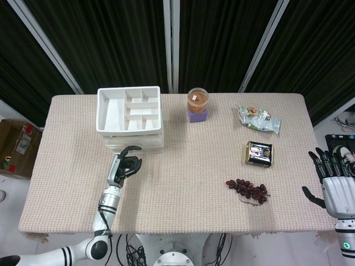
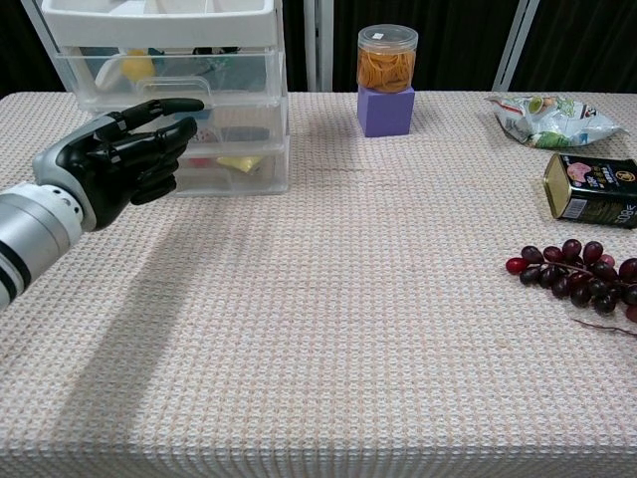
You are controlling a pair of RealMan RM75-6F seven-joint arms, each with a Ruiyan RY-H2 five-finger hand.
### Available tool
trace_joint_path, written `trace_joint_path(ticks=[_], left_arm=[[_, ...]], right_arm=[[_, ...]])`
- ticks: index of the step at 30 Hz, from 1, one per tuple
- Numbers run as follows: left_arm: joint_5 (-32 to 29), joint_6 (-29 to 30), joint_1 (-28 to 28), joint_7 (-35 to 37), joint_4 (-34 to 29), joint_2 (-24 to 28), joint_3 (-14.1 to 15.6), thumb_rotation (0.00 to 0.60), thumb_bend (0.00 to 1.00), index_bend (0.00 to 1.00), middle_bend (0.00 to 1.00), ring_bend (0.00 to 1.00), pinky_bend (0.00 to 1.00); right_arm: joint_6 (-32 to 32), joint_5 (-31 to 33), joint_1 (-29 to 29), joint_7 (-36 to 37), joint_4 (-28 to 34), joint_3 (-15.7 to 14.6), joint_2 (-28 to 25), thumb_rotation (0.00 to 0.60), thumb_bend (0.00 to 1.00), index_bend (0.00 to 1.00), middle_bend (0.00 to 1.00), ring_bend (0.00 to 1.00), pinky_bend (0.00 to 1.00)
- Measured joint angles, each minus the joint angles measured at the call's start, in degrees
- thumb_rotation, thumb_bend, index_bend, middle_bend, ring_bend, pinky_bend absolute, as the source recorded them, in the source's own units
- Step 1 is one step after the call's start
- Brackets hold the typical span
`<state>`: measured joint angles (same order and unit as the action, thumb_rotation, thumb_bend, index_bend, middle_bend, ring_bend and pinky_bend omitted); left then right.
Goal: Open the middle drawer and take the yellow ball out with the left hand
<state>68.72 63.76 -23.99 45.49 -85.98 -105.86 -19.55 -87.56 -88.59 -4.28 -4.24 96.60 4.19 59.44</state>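
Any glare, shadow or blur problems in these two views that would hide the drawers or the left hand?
Head view: even light, sharp; the drawer unit reads bright white but keeps its dividers. Chest view: the left hand is sharp and casts a soft shadow on the tablecloth; the clear drawer fronts blur their contents slightly, and the unit's top is cropped.

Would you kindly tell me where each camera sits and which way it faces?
Head view: high above, looking down on the table; shows the left hand with its forearm and the right hand.
Chest view: low at the near edge, facing the drawer unit; shows the left hand.
Shared: left hand, drawer unit, grapes.
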Motion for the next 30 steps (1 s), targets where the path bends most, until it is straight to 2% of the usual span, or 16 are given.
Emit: trace_joint_path(ticks=[3,5,7,10,15,20,26,30], left_arm=[[0.9,1.0,0.9,0.1,-0.8,0.4,1.0,0.6,0.39,0.56,0.82,0.93,1.0],[1.0,1.5,1.4,-0.3,-1.7,0.8,1.4,0.6,0.39,0.51,0.81,0.93,1.0],[1.2,2.0,1.9,-1.2,-2.5,1.5,2.0,0.6,0.39,0.39,0.8,0.93,1.0],[2.2,3.3,2.9,-4.3,-3.6,3.0,3.5,0.6,0.39,0.32,0.79,0.92,1.0],[6.6,7.8,4.2,-14.6,-4.9,6.1,6.2,0.6,0.39,0.3,0.78,0.92,1.0],[11.4,11.7,4.5,-28.4,-6.0,11.2,7.3,0.6,0.39,0.28,0.78,0.93,1.0],[13.2,12.3,2.5,-39.6,-6.5,16.9,6.0,0.6,0.39,0.27,0.78,0.93,1.0],[12.4,11.4,0.4,-43.3,-5.6,17.2,4.6,0.6,0.39,0.27,0.78,0.93,1.0]], right_arm=[[-0.1,-0.2,0.1,0.0,0.0,-0.1,0.1,0.6,0.16,0.0,0.0,0.0,0.0],[-0.1,-0.3,0.1,0.1,0.0,-0.2,0.1,0.6,0.16,0.0,0.0,0.0,0.0],[-0.3,-0.5,0.2,0.2,0.0,-0.2,0.0,0.6,0.16,0.0,0.0,0.0,0.0],[-0.8,-0.6,0.5,0.5,-0.1,-0.3,-0.1,0.6,0.16,0.0,0.0,0.0,0.0],[-1.0,-0.8,0.6,0.9,-0.4,-0.3,-0.2,0.6,0.16,0.0,0.0,0.0,0.0],[-1.9,-1.7,0.7,1.5,-0.8,-0.3,-0.3,0.6,0.16,0.0,0.0,0.0,0.0],[-2.7,-2.2,0.9,1.9,-0.9,-0.1,-0.7,0.6,0.16,0.0,0.0,0.0,0.0],[-2.9,-2.5,0.9,2.2,-0.8,-0.1,-0.8,0.6,0.16,0.0,0.0,0.0,0.0]])
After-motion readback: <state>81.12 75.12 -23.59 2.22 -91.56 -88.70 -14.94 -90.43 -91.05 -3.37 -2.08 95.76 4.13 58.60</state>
